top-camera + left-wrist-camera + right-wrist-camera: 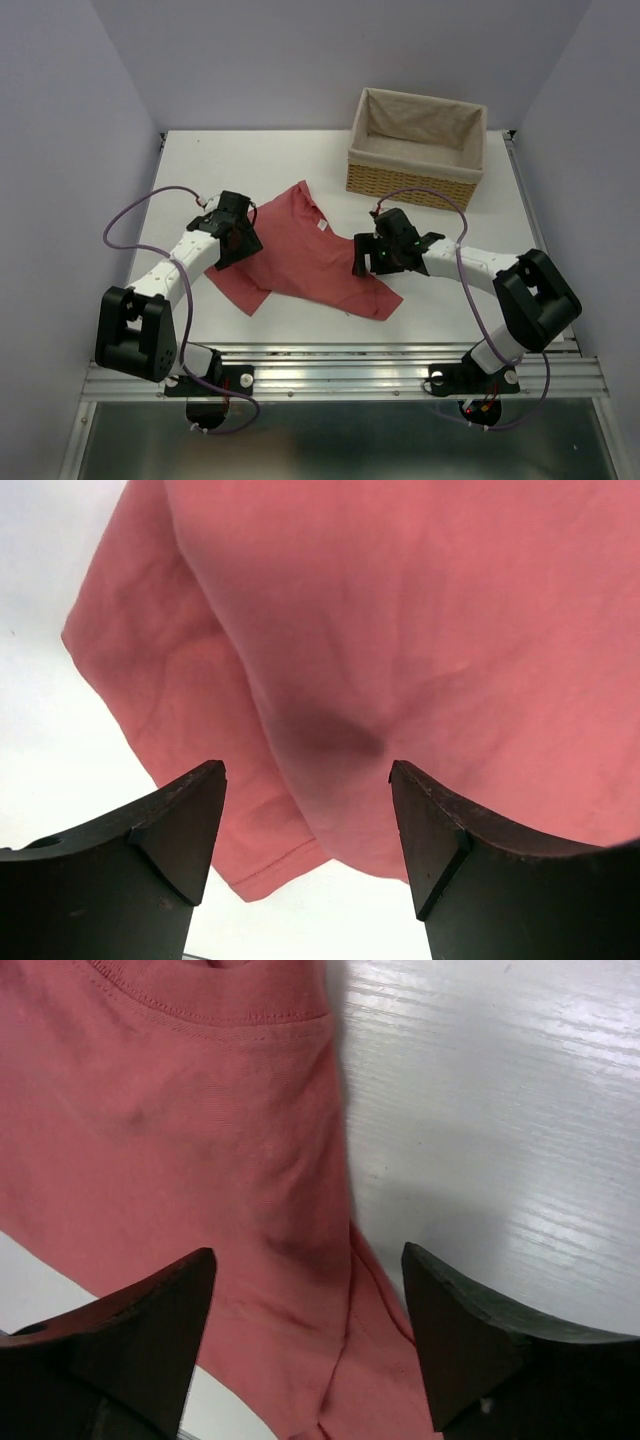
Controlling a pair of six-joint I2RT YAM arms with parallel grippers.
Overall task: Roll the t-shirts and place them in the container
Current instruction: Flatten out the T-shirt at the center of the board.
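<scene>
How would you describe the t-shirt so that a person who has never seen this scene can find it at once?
Start from the white table, with a wicker basket at its far right. Nearer than the basket, around the table's middle, lies the t-shirt, spread out and not rolled. It is the only soft, salmon-red thing there; the basket is tan.

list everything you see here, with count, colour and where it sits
t-shirt: one, salmon-red, spread flat mid-table between the arms
basket: one, tan wicker with beige liner, far right of the table
table: one, white, under everything
cables: two, purple, one looped along each arm
left arm: one, white and black, over the t-shirt's left side, jaws open
right arm: one, white and black, over the t-shirt's right side, jaws open
</scene>
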